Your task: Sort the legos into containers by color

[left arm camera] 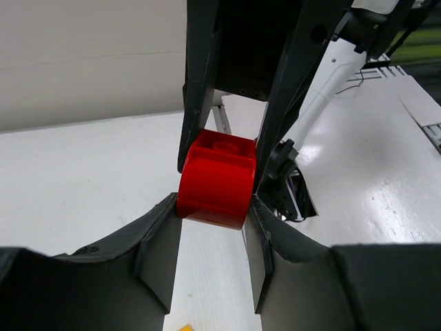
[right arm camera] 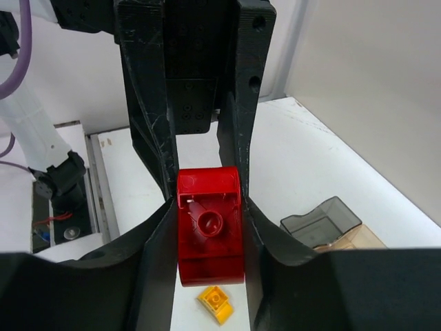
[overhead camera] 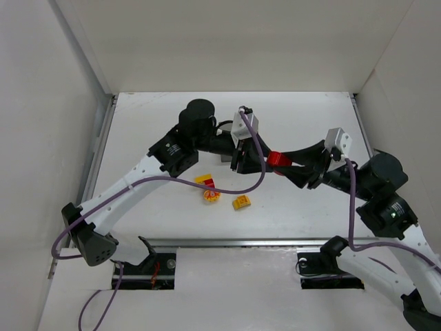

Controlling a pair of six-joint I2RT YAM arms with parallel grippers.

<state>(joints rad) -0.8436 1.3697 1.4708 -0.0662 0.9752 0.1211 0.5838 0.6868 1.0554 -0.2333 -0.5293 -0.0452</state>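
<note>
Robotics lab cell, white table (overhead camera: pixel 296 117) boxed by white panels (overhead camera: pixel 227 41); metal rail (overhead camera: pixel 227 243), purple cabling (overhead camera: pixel 352 207)

overhead view from behind, wrist views close, opposed, sharing red lego (left arm camera: pixel 215 185)

The left arm (overhead camera: pixel 141 176) and the right arm (overhead camera: pixel 389 207) bend inward from raised elbows and meet head-on, the left gripper (left arm camera: pixel 212 214) and the right gripper (right arm camera: pixel 210 234) each clamped from opposite ends on one red lego (overhead camera: pixel 277 158), their fingertips almost touching.
</note>
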